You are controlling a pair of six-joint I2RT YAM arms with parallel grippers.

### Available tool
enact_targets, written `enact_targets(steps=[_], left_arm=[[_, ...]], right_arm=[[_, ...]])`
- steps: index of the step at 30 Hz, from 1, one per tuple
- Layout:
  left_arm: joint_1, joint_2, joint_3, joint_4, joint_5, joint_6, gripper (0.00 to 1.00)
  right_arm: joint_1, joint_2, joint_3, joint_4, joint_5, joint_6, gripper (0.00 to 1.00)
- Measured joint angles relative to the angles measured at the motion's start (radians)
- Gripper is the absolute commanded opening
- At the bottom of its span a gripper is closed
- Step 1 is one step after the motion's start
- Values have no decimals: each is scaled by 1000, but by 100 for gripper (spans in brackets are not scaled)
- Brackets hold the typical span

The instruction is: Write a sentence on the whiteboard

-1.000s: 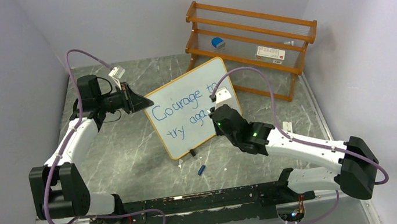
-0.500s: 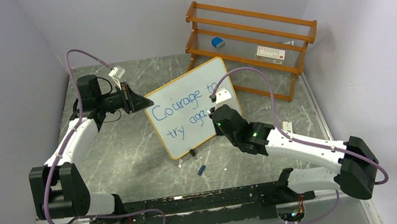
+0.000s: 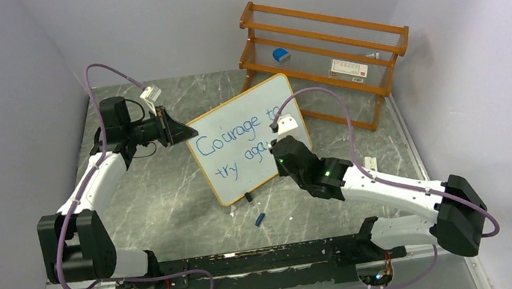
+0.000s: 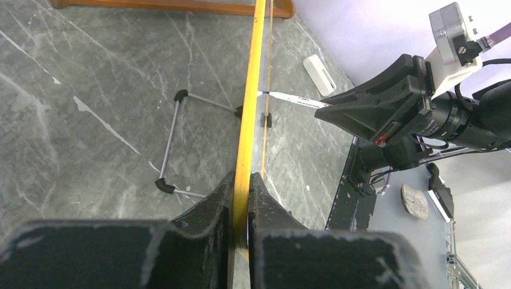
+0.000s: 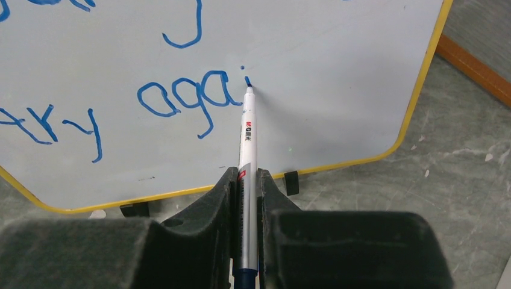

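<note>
Right tool (image 5: 246, 180) is clamped on a blue marker (image 5: 247, 132), which runs out between its two fingers with the tip touching the whiteboard (image 5: 337, 72). The tip rests at a short blue stroke with a dot above it, just after the letters "aga". That looks like the "i" of the last word.

Left tool (image 4: 241, 183) is closed on the yellow edge of the whiteboard, one finger on each face, and seems to be steadying it. From above, the board stands tilted near the middle of the grey surface (image 3: 170, 202), on its black clip feet with a wire stand (image 4: 172, 141) behind. Its writing side faces the right arm.

The sentence (image 5: 181, 96) is nearly finished, as I read it. The top line reads "Courage to" in the overhead view, and the right arm hides the end of the lower line. The lower line shows "try" and then "agai" in the right wrist view. What seems left is one closing letter, probably an "n", and there is bare white space to the right of the tip for it. After that the marker would need lifting off the board.

A small blue cap (image 3: 259, 219) lies on the surface in front of the board, well apart from both tools. A wooden rack (image 3: 321, 37) stands behind.
</note>
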Motion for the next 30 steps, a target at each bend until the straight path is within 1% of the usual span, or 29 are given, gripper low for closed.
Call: enact_targets(steps=[14, 30], left_arm=[[0, 0, 0, 0, 0, 0, 5], [0, 0, 0, 0, 0, 0, 5]], right_arm=[[0, -1, 0, -68, -18, 42, 0], [-18, -33, -5, -35, 1, 26, 0]])
